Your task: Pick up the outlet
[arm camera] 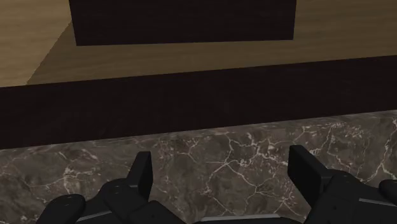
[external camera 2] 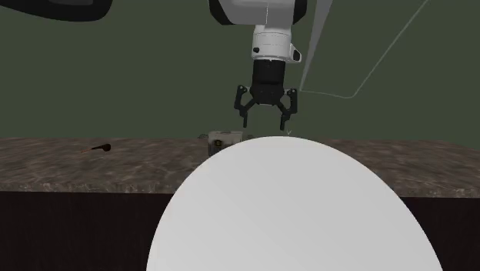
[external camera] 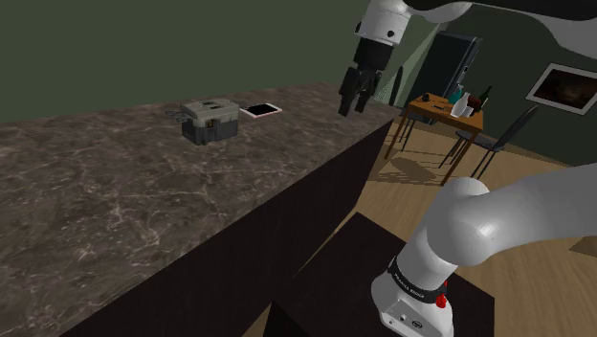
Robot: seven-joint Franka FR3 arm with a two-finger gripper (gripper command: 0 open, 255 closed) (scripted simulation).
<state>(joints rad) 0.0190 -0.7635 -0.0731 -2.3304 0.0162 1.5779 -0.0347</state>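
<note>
Plainly, this is the approach step, and nothing has been grasped. The all-black two-finger gripper (external camera: 353,107) hangs above the dark, white-veined marble countertop (external camera: 115,191) close to its front edge. In the wrist view its fingers (arm camera: 143,170) stand wide apart with only stone between them, so it holds nothing.

The grey, box-shaped outlet with a paler top (external camera: 210,122) sits on the same countertop, well apart from the gripper toward the shoulder view's left. A flat black rectangular slab (external camera: 260,110) with a white border lies just beside it, between the two. In the second exterior view the outlet (external camera 2: 223,140) peeks out beside a big white rounded part of the arm (external camera 2: 296,208).

The next move, as I judge it, calls for carrying the hand across over the box, passing the slab, squaring the open fingers to its sides, then lowering.
</note>
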